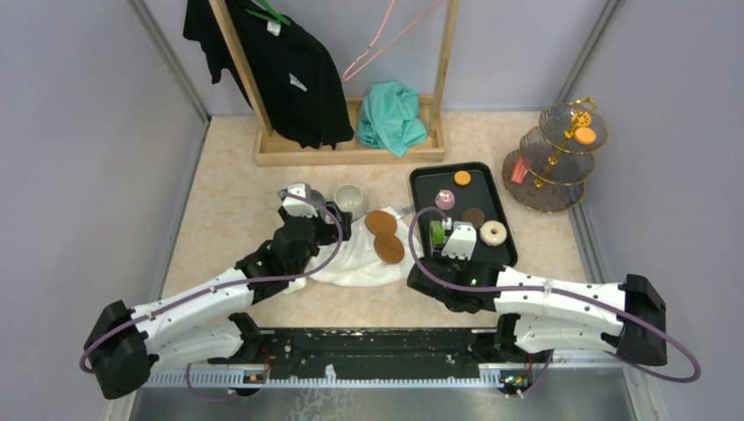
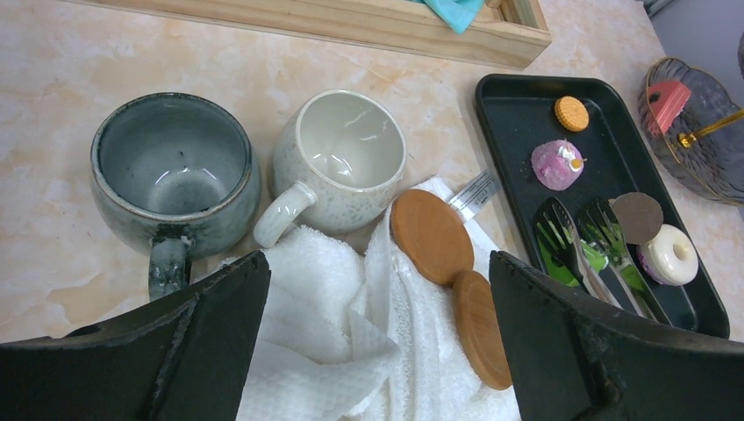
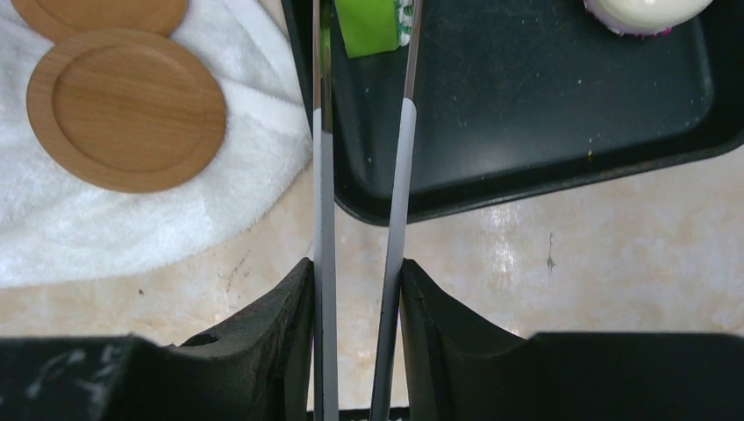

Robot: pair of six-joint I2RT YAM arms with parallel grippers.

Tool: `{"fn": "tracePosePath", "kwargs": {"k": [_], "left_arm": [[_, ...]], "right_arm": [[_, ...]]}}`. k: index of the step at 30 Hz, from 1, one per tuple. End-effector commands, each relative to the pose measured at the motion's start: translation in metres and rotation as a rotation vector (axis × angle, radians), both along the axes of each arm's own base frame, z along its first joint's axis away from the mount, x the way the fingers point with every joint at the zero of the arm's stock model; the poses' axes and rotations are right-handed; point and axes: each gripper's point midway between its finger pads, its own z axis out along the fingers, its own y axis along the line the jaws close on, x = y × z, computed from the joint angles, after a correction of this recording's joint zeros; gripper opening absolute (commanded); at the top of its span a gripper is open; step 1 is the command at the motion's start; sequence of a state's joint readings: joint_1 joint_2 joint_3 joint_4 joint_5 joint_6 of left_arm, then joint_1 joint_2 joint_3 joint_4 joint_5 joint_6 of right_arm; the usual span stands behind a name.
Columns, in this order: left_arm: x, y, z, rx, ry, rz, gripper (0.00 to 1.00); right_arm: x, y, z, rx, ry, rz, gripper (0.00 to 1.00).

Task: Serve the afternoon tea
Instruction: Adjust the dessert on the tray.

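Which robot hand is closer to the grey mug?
Left. The left hand is open right by the grey mug; the right hand is over by the black tray, gripping the metal tongs.

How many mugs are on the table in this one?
2. A grey mug stands left of a white speckled mug, side by side, both upright at the white towel's far edge. No others visible.

A white towel [image 1: 351, 260] lies mid-table bearing two round wooden coasters [image 1: 381, 223]. Right of it sits a black tray [image 1: 428, 191], with metal tongs [image 3: 399, 175] crossing its near rim. A far wooden rack [image 1: 351, 154] holds a black shirt [image 1: 289, 70] and a teal cloth [image 1: 390, 116].
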State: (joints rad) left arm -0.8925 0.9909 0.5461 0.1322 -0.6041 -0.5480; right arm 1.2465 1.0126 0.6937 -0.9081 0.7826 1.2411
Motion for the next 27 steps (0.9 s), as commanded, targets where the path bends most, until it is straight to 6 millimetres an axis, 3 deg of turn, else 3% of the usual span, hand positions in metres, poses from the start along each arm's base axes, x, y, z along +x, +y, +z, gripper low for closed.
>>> {"fn": "tracePosePath", "kwargs": {"k": [1, 9, 13, 27], "left_arm": [[0.0, -0.004, -0.001, 0.005, 0.002, -0.01, 0.99], [0.0, -0.003, 0.001, 0.004, 0.001, -0.011, 0.99], [0.0, -0.003, 0.002, 0.004, 0.002, -0.011, 0.99], [-0.001, -0.004, 0.001, 0.004, 0.009, -0.015, 0.99]], "right_arm": [[0.026, 0.009, 0.021, 0.029, -0.069, 0.023, 0.08], [0.037, 0.004, 0.027, 0.012, -0.072, 0.037, 0.09], [0.034, 0.005, 0.029, 0.025, -0.061, 0.064, 0.2], [0.014, -0.015, 0.002, 0.015, 0.013, 0.048, 0.36]]}}
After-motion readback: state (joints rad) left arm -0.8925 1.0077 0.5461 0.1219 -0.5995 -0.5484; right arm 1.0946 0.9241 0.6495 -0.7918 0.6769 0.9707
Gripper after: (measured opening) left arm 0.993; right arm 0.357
